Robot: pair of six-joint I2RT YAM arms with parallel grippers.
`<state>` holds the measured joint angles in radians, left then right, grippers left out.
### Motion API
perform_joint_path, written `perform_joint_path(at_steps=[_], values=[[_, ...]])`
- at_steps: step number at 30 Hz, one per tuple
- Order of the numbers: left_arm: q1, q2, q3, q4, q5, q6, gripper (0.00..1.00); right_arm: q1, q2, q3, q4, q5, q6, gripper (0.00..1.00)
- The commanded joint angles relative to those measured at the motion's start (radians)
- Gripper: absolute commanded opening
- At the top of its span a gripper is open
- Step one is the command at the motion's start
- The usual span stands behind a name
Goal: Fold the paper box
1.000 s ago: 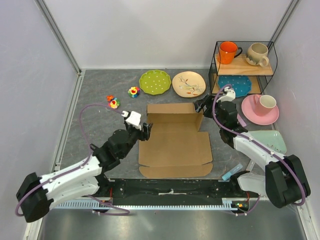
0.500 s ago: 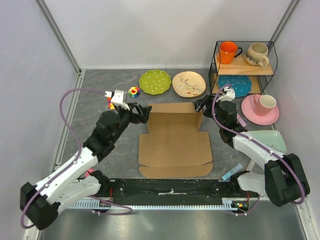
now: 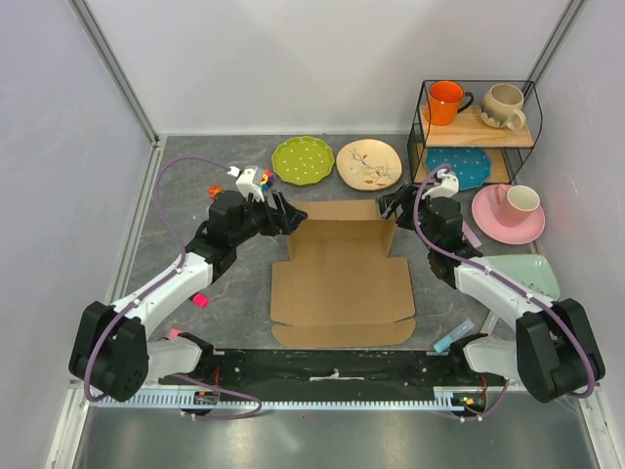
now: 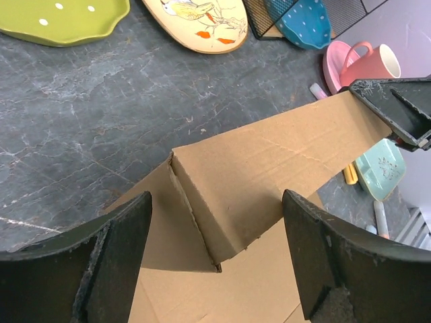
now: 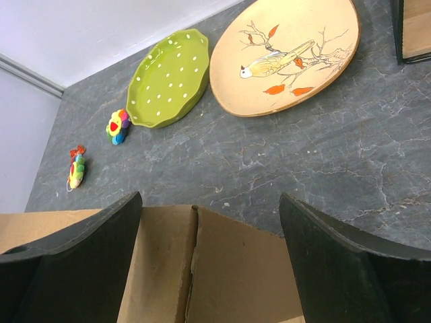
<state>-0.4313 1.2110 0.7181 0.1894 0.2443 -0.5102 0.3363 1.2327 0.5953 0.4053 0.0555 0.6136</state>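
Now: left gripper (image 3: 291, 217), shifted from the side edge of the paper box (image 3: 340, 288) to its upright rear flap's left corner, fingers spread; right gripper (image 3: 388, 206) likewise spread at the opposite corner; box central on the table (image 3: 244, 293), flap flanked for the next fold

The grey marbled table (image 3: 181, 176) bears the paper box (image 3: 342, 288). Behind the box lie a green plate (image 3: 303, 159) and a bird-painted plate (image 3: 368, 163); right of it, a wire rack (image 3: 477, 133), pink saucer (image 3: 491, 230) and mint dish (image 3: 532, 275).
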Motion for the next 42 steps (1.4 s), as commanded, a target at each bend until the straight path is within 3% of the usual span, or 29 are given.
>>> perform_joint_path(at_steps=[1,9,16,22,31,42], values=[[0.032,0.025,-0.025,0.071,0.055,-0.051,0.83,0.0,0.027,-0.011,-0.115,-0.008,-0.048,0.89],[0.129,0.133,-0.117,0.206,0.168,-0.162,0.72,0.004,0.017,0.0,-0.14,-0.003,-0.055,0.89],[0.189,0.121,-0.102,0.28,0.231,-0.255,0.76,0.006,0.007,0.012,-0.163,0.004,-0.064,0.9],[0.192,0.153,-0.032,0.204,0.248,-0.226,0.72,0.006,-0.007,0.037,-0.19,0.009,-0.061,0.9],[0.19,0.197,-0.098,0.214,0.239,-0.24,0.63,0.004,-0.07,0.057,-0.243,-0.043,-0.048,0.89],[0.164,0.203,-0.203,0.294,0.202,-0.336,0.5,0.006,-0.099,-0.103,-0.217,-0.013,-0.026,0.78]])
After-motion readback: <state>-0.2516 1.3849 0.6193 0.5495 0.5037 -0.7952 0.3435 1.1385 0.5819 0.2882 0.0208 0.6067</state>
